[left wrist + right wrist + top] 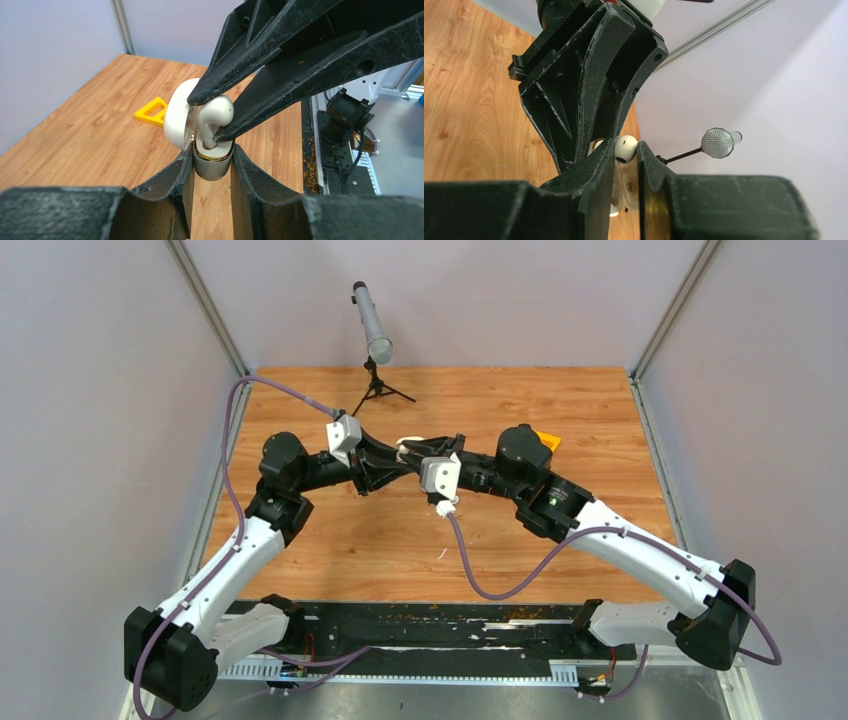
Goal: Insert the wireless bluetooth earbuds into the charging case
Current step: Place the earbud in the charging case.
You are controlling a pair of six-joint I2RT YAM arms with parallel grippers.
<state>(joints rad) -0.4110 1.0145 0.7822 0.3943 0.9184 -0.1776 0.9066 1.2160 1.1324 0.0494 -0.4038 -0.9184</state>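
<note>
The white charging case (213, 165) with a gold rim is held above the table, and my left gripper (212, 152) is shut on its lower body. Its lid (176, 120) stands open to the left. My right gripper (626, 147) is shut on one white earbud (217, 111), also seen as the earbud (625, 148) between the pads. The bud's stem reaches down into the case's opening while its head stays above the rim. In the top view both grippers meet at mid-table around the case (409, 443).
A yellow block (546, 440) lies on the wooden table behind the right arm. A microphone on a small tripod (374, 328) stands at the back. A tiny white bit (440, 553), too small to identify, lies near the purple cable.
</note>
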